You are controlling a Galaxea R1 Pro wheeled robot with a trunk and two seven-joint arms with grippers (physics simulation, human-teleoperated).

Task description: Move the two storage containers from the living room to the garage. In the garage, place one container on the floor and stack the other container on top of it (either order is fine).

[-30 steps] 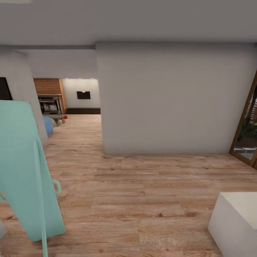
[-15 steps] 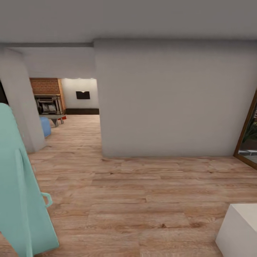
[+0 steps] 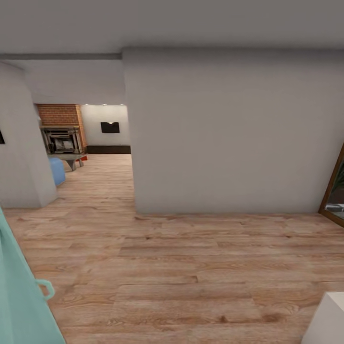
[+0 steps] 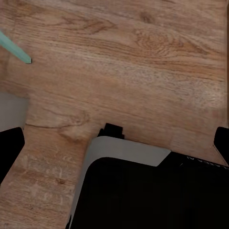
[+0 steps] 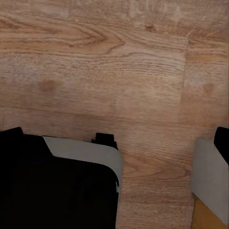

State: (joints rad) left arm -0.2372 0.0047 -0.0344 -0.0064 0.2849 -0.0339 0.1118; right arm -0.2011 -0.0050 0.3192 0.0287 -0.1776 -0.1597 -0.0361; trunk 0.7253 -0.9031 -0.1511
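Beyond the doorway at the far left of the head view, part of the living room (image 3: pixel 71 138): red-brick fireplace with a dark metal surround (image 3: pixel 61 138), small black rectangle on the white back wall (image 3: pixel 110 127), rounded pale-blue object on the floor beside the wall corner (image 3: pixel 57 170), and a sliver of bright red (image 3: pixel 83 157) just past the low grey bench end, too small to identify. No clear sight of orange-red tubs.

Nearer, a broad plain grey-white wall block (image 3: pixel 229 129) facing the camera, with light wood-plank flooring (image 3: pixel 181 267) running from its foot to the bottom edge. At the right edge, a brown wooden door frame with glass and greenery behind (image 3: pixel 336 186). In the bottom right corner, a white box-like corner (image 3: pixel 329 320). Along the lower left, a mint-green slanted panel with a small loop handle (image 3: pixel 19 296).

In the left wrist view, left gripper (image 4: pixel 117 143) spread wide, dark fingertips at opposite edges, holding nothing, above wood planks and the robot's black-and-grey body (image 4: pixel 143 186). In the right wrist view, right gripper (image 5: pixel 114 143) likewise wide apart and empty, over the same flooring.
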